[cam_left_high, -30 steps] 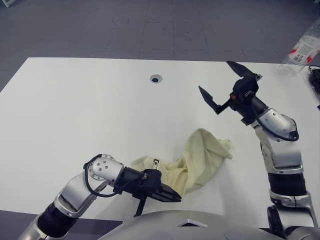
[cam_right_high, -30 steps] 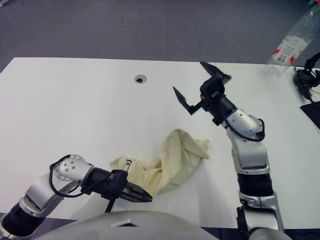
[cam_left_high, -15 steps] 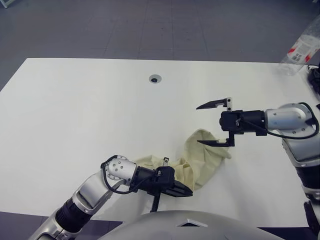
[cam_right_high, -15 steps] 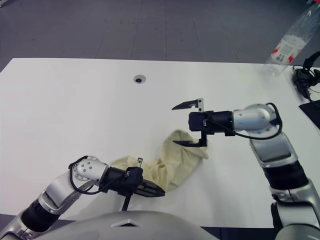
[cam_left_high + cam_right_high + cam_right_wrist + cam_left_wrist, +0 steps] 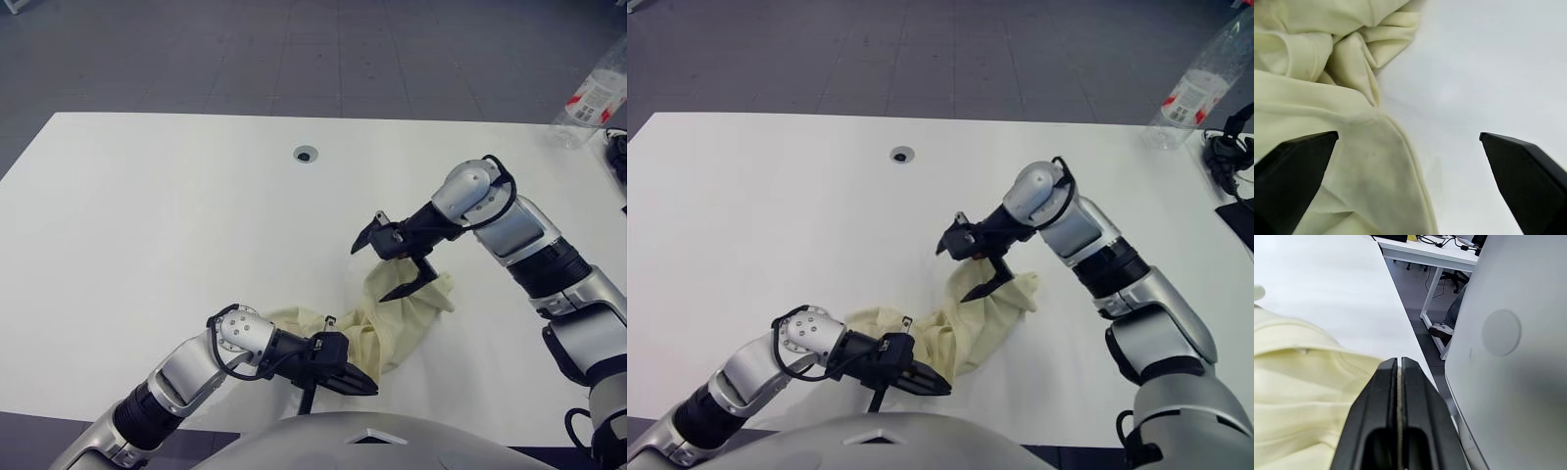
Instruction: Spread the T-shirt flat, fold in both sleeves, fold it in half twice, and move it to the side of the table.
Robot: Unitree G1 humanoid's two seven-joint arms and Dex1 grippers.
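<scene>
Right pincer [image 5: 370, 272] agape above the T-shirt [image 5: 407, 313], left pincer [image 5: 364, 384] tight on it.

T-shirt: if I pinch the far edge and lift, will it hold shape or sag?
Probably floppy: the T-shirt lies bunched in soft folds, so it should sag from any pinch. Likely light; the cloth looks thin. With the left gripper shut on its near end, lifting may stretch it.
</scene>
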